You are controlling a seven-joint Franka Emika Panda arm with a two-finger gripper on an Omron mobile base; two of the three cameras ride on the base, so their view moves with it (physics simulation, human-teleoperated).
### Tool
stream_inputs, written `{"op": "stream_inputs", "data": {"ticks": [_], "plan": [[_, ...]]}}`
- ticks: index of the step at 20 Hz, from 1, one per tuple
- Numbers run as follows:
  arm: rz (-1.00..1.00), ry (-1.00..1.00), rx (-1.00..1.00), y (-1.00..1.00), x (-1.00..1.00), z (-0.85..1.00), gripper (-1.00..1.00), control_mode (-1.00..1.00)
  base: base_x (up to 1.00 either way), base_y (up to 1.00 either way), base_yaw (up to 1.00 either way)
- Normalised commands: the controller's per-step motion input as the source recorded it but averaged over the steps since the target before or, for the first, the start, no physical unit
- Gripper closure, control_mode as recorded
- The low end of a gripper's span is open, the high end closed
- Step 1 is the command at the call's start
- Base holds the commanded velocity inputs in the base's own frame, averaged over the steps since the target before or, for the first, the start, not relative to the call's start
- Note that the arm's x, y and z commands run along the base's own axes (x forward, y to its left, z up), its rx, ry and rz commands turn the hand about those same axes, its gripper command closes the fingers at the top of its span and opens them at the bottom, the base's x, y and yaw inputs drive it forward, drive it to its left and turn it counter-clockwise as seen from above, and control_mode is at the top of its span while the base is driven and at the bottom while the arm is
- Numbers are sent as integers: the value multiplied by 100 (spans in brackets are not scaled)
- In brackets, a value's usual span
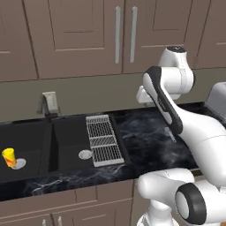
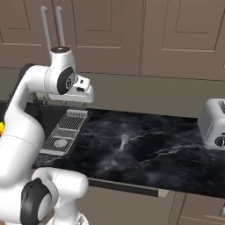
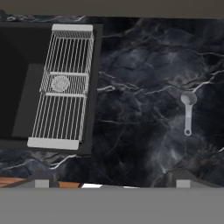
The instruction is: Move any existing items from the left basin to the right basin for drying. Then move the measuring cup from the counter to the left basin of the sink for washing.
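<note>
A small yellow cup (image 1: pixel 9 156) stands in the wide left basin (image 1: pixel 28 137) of the black sink, beside its silver drain (image 1: pixel 18 164). The narrower right basin (image 1: pixel 68 137) holds only its drain disc (image 1: pixel 85 154) and the white wire rack (image 1: pixel 103 139) over its right side. The grey measuring cup (image 3: pixel 188 111) lies on the black marble counter (image 3: pixel 131 109) right of the rack, also seen as the scoop (image 2: pixel 123 142). My gripper (image 3: pixel 111 180) hangs high above the counter, open, with nothing between its fingers. It is apart from the measuring cup and the sink.
A silver toaster (image 2: pixel 213 123) stands at the counter's far right. A dark faucet (image 1: pixel 46 106) rises behind the sink. Brown wall cabinets (image 1: pixel 88 35) hang above the backsplash. Marble stretches between the rack and the toaster.
</note>
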Motion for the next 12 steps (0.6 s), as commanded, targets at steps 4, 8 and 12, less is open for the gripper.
{"op": "stream_inputs", "data": {"ticks": [4, 8, 12], "plan": [[0, 0, 0, 0, 0, 0, -100, 100, 0, 47, 0], [0, 0, 0, 0, 0, 0, -100, 100, 0, 41, 0], [0, 0, 0, 0, 0, 0, -100, 100, 0, 38, 0]]}}
